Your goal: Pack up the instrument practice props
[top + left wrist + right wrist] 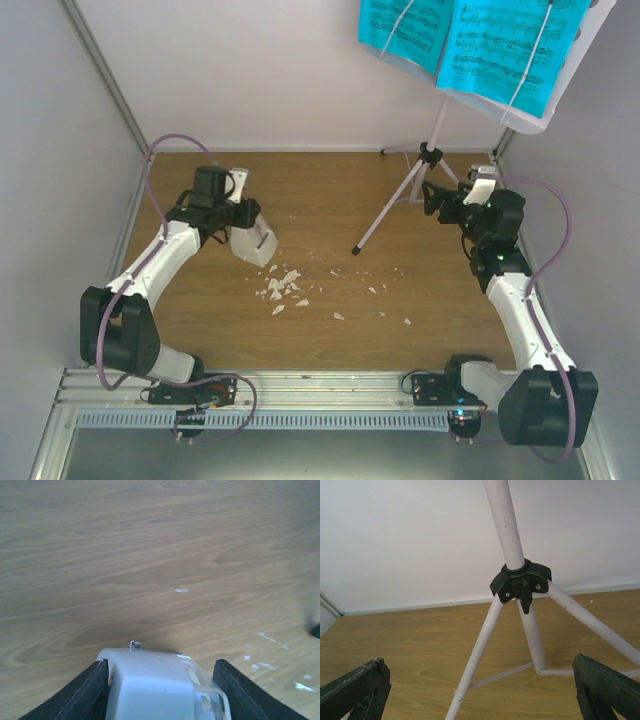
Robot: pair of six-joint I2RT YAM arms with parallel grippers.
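Wooden table (330,190) filling the floor of the cell, closed in by pale walls on three sides.

In the far right corner, tall pale-lilac music stand (440,118), upright on three splayed legs. Black hub (522,582) joining pole and legs; one leg tip reaching out toward the middle of the wood. High on its plate, two cyan sheet-music pages (470,40) printed with black notes, side by side, a thin pale line crossing each.

Left arm (150,270) bent up from the near-left base and over to the left-centre of the wood. Right arm (520,300) running up the right edge toward the stand.

Right gripper (480,695) spread wide, high beside the hub of the stand. Seen from the wrist, black fingers (355,690) far apart at either side, the hub and legs ahead between them. Touching nothing, holding nothing.

Left gripper (162,695) set around the small white pyramid metronome (255,240), one dark finger on each flank. Left pad against the white body. Right pad just beside it, contact there too close to the frame edge to judge. Clamped or merely bracketing: cannot tell.

Metronome itself at the left-centre of the table, well apart from the stand.

Scattered white crumbs (285,285) just near of the metronome, thinning out rightward across the middle of the wood, a few more specks (182,590) showing ahead of the left wrist.
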